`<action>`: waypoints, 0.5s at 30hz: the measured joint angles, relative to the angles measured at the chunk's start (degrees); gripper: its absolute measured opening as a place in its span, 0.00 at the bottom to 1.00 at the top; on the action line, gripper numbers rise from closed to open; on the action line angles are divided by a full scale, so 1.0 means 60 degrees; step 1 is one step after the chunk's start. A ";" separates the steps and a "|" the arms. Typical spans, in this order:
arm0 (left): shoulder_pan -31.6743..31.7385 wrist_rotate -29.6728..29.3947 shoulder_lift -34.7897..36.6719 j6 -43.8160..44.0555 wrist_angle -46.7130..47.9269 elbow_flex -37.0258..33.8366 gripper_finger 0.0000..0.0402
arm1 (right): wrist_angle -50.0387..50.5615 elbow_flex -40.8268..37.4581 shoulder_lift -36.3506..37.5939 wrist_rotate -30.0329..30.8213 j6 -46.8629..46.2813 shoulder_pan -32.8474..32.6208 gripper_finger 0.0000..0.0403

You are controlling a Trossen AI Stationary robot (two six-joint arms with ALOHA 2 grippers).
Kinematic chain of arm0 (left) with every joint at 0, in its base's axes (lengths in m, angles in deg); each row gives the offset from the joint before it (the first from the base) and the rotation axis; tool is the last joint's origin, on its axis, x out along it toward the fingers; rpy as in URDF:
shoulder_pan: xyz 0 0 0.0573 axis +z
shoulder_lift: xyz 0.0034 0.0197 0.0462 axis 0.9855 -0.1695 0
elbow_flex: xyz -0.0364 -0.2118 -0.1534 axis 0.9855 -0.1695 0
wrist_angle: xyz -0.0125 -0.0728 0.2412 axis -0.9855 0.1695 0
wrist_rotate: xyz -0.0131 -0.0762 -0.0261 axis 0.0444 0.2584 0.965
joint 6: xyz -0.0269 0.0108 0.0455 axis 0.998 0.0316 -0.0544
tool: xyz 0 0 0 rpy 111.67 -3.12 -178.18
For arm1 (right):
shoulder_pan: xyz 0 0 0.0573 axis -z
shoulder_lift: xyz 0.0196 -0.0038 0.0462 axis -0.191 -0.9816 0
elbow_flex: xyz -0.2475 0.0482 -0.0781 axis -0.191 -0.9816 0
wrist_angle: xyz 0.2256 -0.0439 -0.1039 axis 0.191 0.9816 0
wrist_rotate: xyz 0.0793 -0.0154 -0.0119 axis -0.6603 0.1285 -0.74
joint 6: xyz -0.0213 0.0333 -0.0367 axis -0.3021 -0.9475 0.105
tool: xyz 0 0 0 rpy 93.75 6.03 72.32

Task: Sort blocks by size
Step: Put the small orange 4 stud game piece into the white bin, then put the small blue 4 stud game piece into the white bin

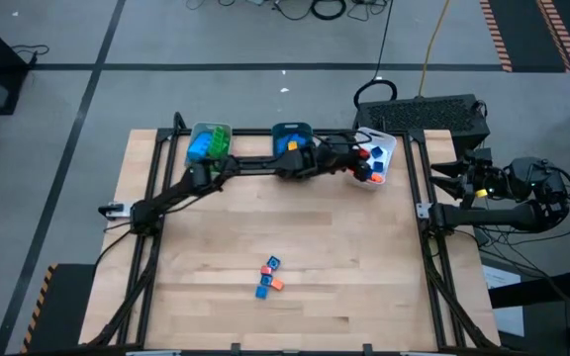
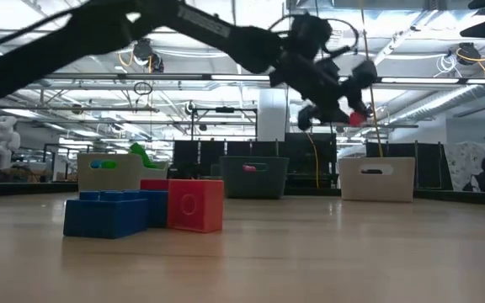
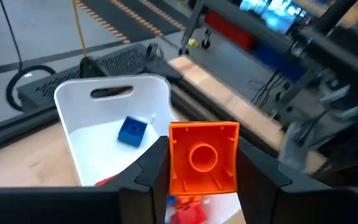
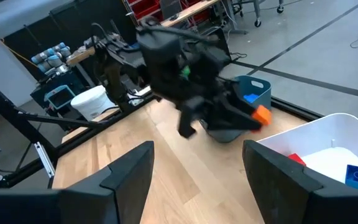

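Left gripper [image 3: 202,171]: clamped on orange block [image 3: 202,163] above white tray [image 3: 114,118]. Centre over the tray, lower, then release. Right gripper [image 4: 197,163]: apart, parked off the tabletop.

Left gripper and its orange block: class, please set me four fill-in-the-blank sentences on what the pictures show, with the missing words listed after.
1. The left gripper is shut on a small plastic studded block coloured ____.
2. That gripper hangs above the rectangular plastic tray coloured ____.
3. A small studded block lying inside that tray is coloured ____.
4. The right gripper, off the table's right side, has its fingers ____.

Missing words: orange; white; blue; open
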 joint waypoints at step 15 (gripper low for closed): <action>-0.0012 0.0138 -0.0806 -0.1254 0.0727 0.0562 0.65 | 0.0004 0.0000 0.0000 -0.0003 0.0000 0.0001 0.59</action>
